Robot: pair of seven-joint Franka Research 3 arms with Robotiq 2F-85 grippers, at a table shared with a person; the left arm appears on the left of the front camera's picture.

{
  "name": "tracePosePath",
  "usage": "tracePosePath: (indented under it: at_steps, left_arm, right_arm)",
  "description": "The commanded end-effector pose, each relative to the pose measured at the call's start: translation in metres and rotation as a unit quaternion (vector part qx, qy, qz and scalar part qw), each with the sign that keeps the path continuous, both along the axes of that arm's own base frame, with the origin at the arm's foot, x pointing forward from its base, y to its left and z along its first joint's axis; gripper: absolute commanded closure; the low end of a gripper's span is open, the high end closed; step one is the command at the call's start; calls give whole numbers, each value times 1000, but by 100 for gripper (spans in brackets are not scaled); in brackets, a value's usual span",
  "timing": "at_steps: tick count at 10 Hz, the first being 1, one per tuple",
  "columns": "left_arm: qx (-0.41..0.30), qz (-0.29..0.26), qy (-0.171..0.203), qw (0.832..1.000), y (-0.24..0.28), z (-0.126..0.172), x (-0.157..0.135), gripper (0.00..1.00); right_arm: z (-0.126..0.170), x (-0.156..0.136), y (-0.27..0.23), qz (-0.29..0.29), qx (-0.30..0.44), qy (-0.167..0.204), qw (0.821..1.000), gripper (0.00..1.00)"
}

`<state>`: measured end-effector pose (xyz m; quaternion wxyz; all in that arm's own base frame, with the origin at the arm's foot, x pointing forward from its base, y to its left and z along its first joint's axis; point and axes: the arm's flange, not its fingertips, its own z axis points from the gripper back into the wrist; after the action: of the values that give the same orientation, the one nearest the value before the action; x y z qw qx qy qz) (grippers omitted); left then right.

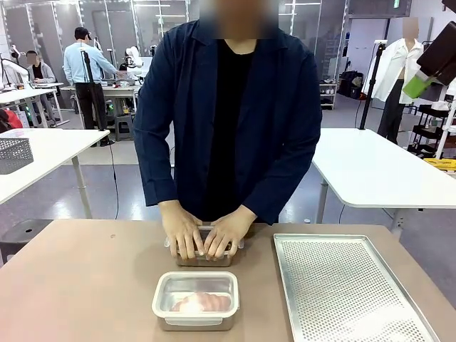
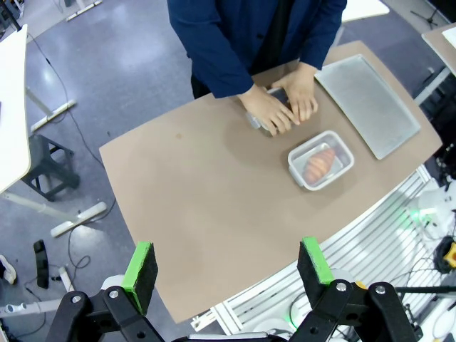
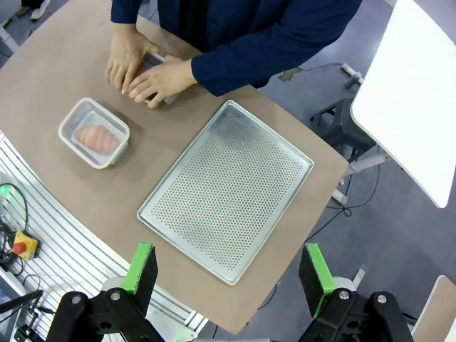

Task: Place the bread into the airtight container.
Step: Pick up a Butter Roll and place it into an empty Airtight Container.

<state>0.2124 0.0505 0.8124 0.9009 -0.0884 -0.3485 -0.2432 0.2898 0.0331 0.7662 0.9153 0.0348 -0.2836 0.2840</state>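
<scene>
A clear airtight container (image 1: 195,300) (image 2: 320,159) (image 3: 94,132) with its lid on sits near the table's front edge, and a golden bread (image 1: 201,303) (image 2: 319,164) (image 3: 96,137) lies inside it. Behind it the person's hands (image 1: 206,234) (image 2: 281,108) (image 3: 146,73) press down on a second container (image 1: 205,256), mostly hidden under them. My left gripper (image 2: 228,268) hangs open high above the table, holding nothing. My right gripper (image 3: 229,267) is open too, high above the perforated tray. A green pad of the right gripper (image 1: 417,85) shows at the upper right of the front view.
A perforated metal tray (image 1: 342,285) (image 2: 368,103) (image 3: 226,189) lies on the right part of the brown table (image 1: 78,285). White tables stand behind the person, one with a grey basket (image 1: 14,154). Other people stand far off at the back left.
</scene>
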Motion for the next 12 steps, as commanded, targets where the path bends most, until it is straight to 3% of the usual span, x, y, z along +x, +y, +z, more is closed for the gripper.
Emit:
tracePosePath:
  at_steps: [1, 12]
  left_arm:
    - [4, -4, -1, 1000, 0, 0, 0, 0]
    - [4, -4, -1, 1000, 0, 0, 0, 0]
  right_arm:
    - [-1, 2, -3, -2, -1, 0, 1000, 0]
    - [-1, 2, -3, -2, -1, 0, 1000, 0]
